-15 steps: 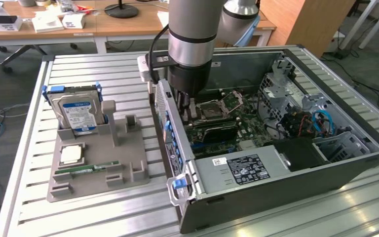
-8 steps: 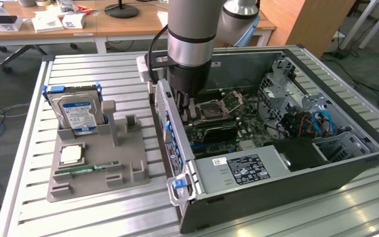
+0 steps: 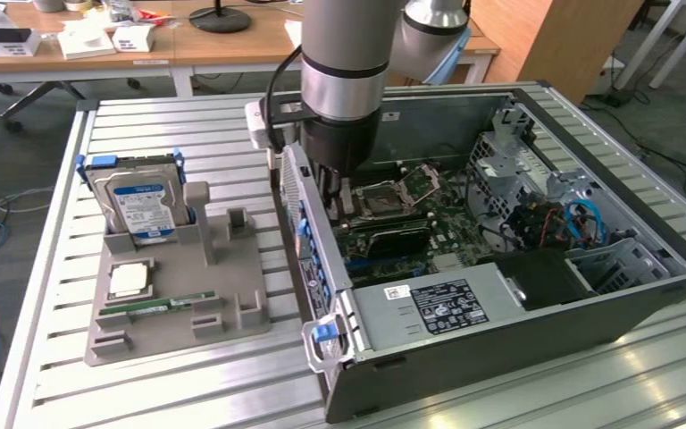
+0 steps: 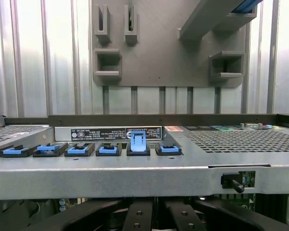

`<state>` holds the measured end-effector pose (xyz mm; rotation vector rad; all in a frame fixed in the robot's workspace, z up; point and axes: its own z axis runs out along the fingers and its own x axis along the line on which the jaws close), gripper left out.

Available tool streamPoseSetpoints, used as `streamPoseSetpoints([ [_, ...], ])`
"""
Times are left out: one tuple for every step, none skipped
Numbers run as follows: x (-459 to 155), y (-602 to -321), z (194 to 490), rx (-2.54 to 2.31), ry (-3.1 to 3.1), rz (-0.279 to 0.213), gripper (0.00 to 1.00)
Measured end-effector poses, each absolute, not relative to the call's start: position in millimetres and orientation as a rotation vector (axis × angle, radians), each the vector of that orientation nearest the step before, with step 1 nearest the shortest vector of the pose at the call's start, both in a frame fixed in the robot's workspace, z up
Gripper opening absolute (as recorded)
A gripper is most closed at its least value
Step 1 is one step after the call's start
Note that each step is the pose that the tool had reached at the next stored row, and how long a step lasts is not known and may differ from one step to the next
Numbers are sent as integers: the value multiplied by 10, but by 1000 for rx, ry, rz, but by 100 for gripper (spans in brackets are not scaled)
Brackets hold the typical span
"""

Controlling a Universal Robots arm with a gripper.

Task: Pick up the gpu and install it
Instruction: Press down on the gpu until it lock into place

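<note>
The gpu [image 3: 389, 238] seems to be the dark card low inside the open computer case [image 3: 557, 331], on edge over the motherboard, with its long axis running left to right. The claw [image 3: 335, 204] is shut just beyond its left end, hard against the case wall with the blue latches [image 4: 137, 143]; whether it pinches the card is hard to tell. The CPU socket [image 3: 391, 197] lies just behind and the power supply [image 3: 432, 304] in front. Left on the table [image 3: 176, 125], a grey holder [image 3: 242, 268] carries a hard drive [image 3: 140, 204].
</note>
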<state>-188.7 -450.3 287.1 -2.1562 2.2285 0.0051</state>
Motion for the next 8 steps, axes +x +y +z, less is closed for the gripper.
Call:
streamPoseSetpoints([
  [-1888, -4503, 2872, -2156, 2229, 5, 11],
  [-1888, -4503, 2872, -2156, 2229, 5, 11],
  [-1888, -4503, 2872, -2156, 2228, 5, 11],
  [-1888, -4503, 2871, -2156, 2229, 5, 11],
  [-1888, -4503, 2871, -2156, 2228, 5, 11],
  [-1888, -4503, 2872, -2156, 2229, 5, 11],
  [-1888, -4503, 2872, -2156, 2229, 5, 11],
  [-1888, -4503, 2872, -2156, 2229, 5, 11],
])
